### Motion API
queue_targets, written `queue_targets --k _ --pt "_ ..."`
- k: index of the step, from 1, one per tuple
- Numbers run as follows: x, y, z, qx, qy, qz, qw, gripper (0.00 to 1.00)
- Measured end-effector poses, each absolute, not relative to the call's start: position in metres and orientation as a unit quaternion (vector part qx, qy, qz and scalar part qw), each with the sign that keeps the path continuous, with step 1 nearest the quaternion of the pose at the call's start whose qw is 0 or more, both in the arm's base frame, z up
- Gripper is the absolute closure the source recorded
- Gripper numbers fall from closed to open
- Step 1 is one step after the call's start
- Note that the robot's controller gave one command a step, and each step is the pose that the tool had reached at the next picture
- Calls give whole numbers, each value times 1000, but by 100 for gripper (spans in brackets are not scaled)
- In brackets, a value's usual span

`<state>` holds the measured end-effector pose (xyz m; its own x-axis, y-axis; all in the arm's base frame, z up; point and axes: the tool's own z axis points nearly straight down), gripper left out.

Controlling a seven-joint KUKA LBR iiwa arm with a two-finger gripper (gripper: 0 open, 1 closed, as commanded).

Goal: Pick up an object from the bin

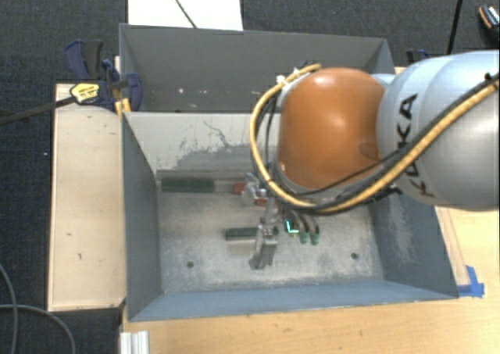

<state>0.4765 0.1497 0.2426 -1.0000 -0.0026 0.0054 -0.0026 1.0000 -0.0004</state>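
Candidate object: short dark bar [241, 233], lying flat on the bin floor near the middle, long axis running left-right. Its right end is just beside the gripper [260, 260]; contact or a small gap, cannot tell. Nothing visibly held.

Handling (judgement): looks slim, flat and rigid, probably light. Low profile on the metal floor, so a grasp across the narrow width near mid-length seems best. Taken at one end it would likely pivot or skid away. Surface looks smooth, so some slip risk.

Gripper: low over the floor, pale grey metal, tip just nearer the front wall than the bar. Whether it is open or closed cannot be told from this angle.

Other contents:
- long dark green strip [187, 184], flat, by the foot of the far wall, well apart from the gripper
- small reddish piece [238, 187] near that strip's right end
- small green bits [310, 237] just right of the gripper, shape unclear

Bin [141, 212]: grey sheet metal, sloped walls, floor scuffed and speckled, pale scratches on the far wall. Glossy rounded orange cover [328, 126] on the wrist, looped by yellow cables [258, 134]
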Motion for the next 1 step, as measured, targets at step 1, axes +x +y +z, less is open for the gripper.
queue_targets --k 1 --pt "499 131 129 -128 -992 1 2 0"
